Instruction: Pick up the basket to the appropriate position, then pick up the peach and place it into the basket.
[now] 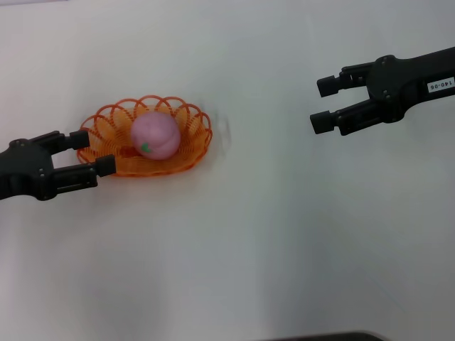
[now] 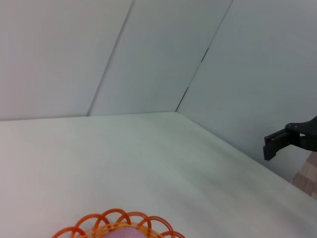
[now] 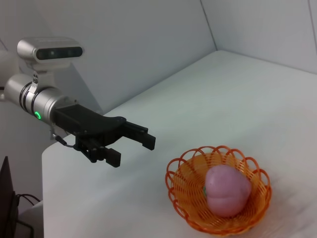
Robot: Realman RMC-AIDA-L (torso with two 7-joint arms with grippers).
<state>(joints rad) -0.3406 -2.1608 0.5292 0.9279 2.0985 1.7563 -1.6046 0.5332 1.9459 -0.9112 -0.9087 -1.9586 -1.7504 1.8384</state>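
The orange wire basket stands on the white table, left of centre. The pale pink peach lies inside it, green leaf mark toward the front. My left gripper is open at the basket's left end, holding nothing. In the right wrist view that gripper shows a small gap to the basket, where the peach rests. My right gripper is open and empty, off to the far right of the basket. The left wrist view shows the basket's rim and part of the peach.
White table all around the basket, with walls behind it. A dark edge shows at the table's front. My right gripper's finger shows far off in the left wrist view.
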